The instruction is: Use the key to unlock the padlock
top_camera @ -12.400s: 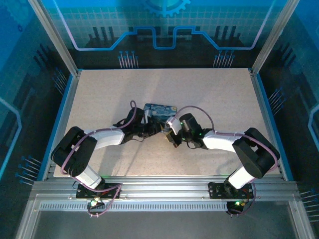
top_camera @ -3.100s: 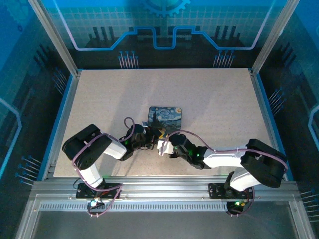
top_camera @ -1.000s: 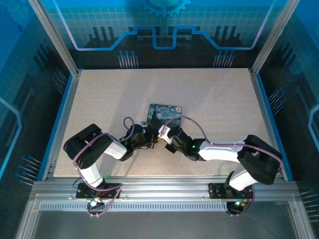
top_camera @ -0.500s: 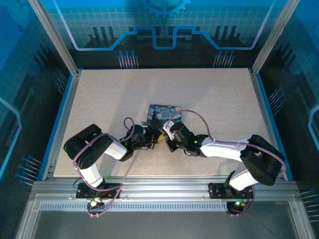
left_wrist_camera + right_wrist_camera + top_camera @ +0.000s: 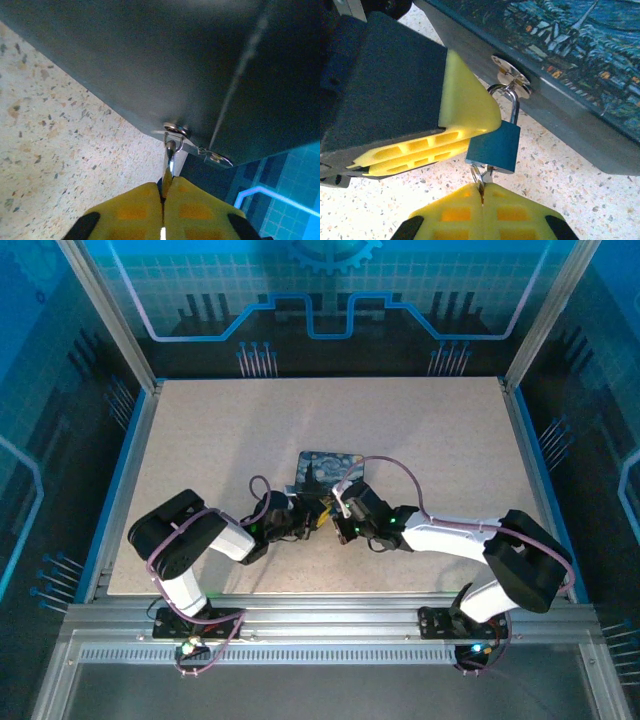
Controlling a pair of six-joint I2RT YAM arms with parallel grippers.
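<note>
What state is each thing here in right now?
Box: lid shut.
Padlock: hanging by its shackle from the box's hasp; locked or not, unclear.
Key: at the padlock's underside.
Left end effector: slightly open at the shackle.
Right end effector: shut on the key.

No readable text anywhere (labels, numbers included)

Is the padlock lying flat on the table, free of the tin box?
No, the padlock is hooked by its shackle through the hasp on the side of the tin box.
</note>
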